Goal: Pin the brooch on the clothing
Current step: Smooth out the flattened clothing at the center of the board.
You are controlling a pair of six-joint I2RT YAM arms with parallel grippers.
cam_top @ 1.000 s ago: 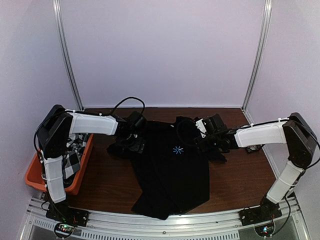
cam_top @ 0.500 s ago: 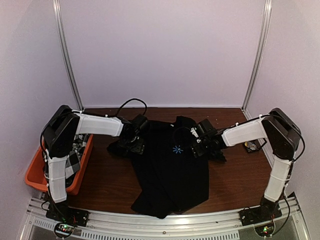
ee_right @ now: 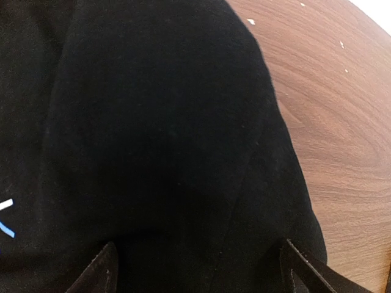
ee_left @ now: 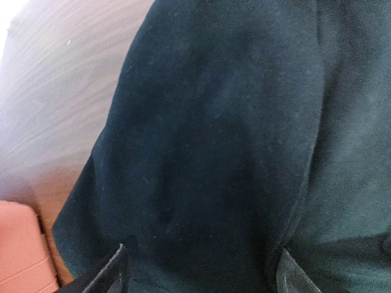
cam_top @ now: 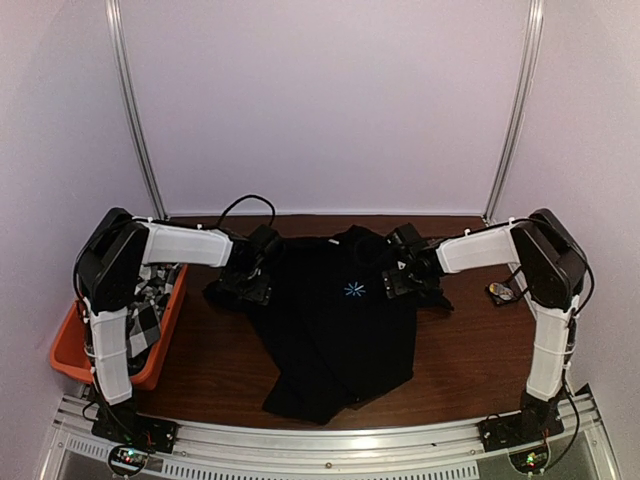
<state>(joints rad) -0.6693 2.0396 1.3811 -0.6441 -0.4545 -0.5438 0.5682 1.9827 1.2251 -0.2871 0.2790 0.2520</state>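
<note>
Through the left wrist camera I see the left gripper (ee_left: 201,276) with its fingers spread wide, nothing clamped between them and only dark cloth filling the gap below. The right gripper (ee_right: 198,268) is the same: fingers apart, over a rounded black fold with bare wood showing to one side. I cannot tell from either wrist view whether the fingertips are touching the fabric or just above it. From overhead, the left gripper (cam_top: 250,280) sits over the sleeve on its own side of the black T-shirt (cam_top: 335,345) and the right gripper (cam_top: 397,277) over the opposite shoulder, level with the little blue starburst print (cam_top: 354,290) between them. I read this as a spreading stance, each arm taking one shoulder so the chest can be pulled flat and given a firm, wrinkle-free patch for the pin. The shirt lies mid-counter, collar toward the far wall and hem toward the arm bases, and its lower body is rumpled and skewed. A small item (cam_top: 500,292) rests on the counter (cam_top: 470,350) beyond the right arm, well apart from the shirt. It may be the brooch, but it is too small to be sure. An orange bin (cam_top: 68,350) holding a checked cloth (cam_top: 145,325) stands at the left edge, out of the way.
</note>
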